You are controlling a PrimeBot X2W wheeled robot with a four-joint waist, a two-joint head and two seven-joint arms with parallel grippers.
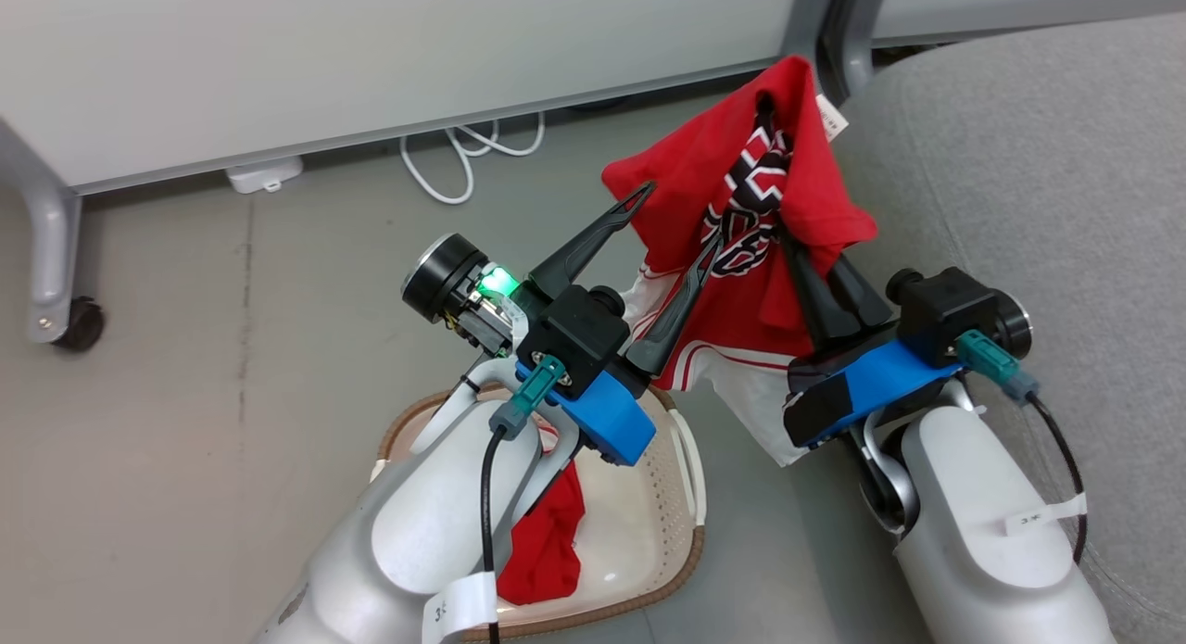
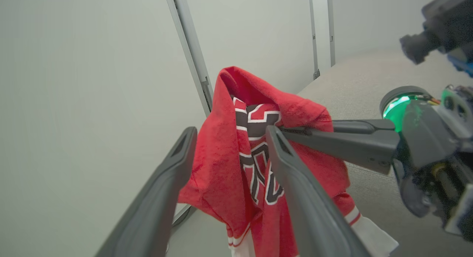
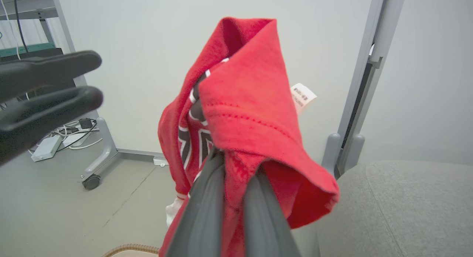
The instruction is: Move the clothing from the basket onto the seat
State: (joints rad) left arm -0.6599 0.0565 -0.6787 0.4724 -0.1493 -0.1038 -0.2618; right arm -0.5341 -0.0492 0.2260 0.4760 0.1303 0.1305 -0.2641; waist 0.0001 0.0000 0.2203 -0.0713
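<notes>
Right gripper [image 1: 788, 241] pinched tight on bright red white-trimmed sports garment [image 1: 732, 301], held aloft over floor [image 1: 185, 347] between cream perforated plastic basket [image 1: 667, 533] and grey upholstered seat [image 1: 1038, 190], near seat edge. Left gripper [image 1: 679, 220] spread wide, gripping nothing, just beside hanging cloth. Second red garment [image 1: 547, 542] lies in basket.

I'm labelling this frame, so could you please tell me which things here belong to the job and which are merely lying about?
Job: red striped fabric garment pinched in the right gripper; second red garment in the cream perforated plastic basket; grey upholstered seat; open left gripper.
Lying about: white looped cable; white plastic plug box; black caster wheel.
</notes>
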